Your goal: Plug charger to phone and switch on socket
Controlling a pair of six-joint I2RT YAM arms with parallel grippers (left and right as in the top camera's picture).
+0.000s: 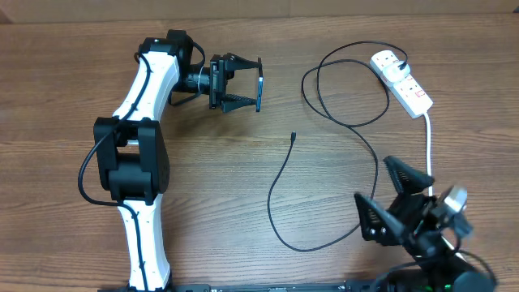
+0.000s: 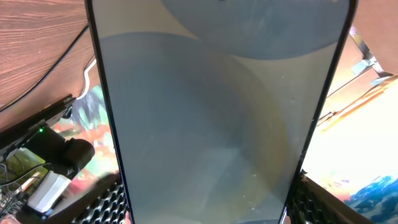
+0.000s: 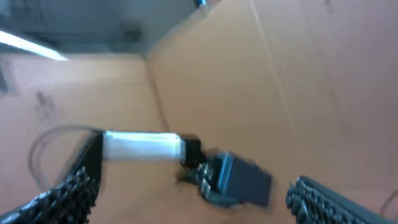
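Right pincer (image 1: pixel 371 178): nearest the front edge of the table (image 1: pixel 65 97), on the right. Its jaws are spread wide with nothing between them. The right wrist view is blurred but shows the toothed pads (image 3: pixel 65 193) well apart.
Charger cable (image 1: pixel 280 219): thin and black, lying on the wood. It bows toward the front edge, rises past the right pincer, loops, and ends at the socket.
Tip (image 1: pixel 293 136): lies free at mid-table, touching nothing, apart from the phone.
Left pincer (image 1: pixel 256 83): mid-left of the table, clamped on the phone.
Phone (image 2: pixel 217 112): gripped by its long edges between the fingers (image 2: pixel 107 202), and seen edge-on from overhead. Its pale screen fills the left wrist view. Whether it touches the table cannot be told.
Socket (image 1: pixel 403 81): white strip lying at an angle at the far right.
Plug (image 1: pixel 399 62): white, seated in the socket's far end.
Red switch (image 1: pixel 420 96): at the nearer end; its position cannot be told.
White lead (image 1: pixel 428 146): runs from the socket's near end toward the right arm.
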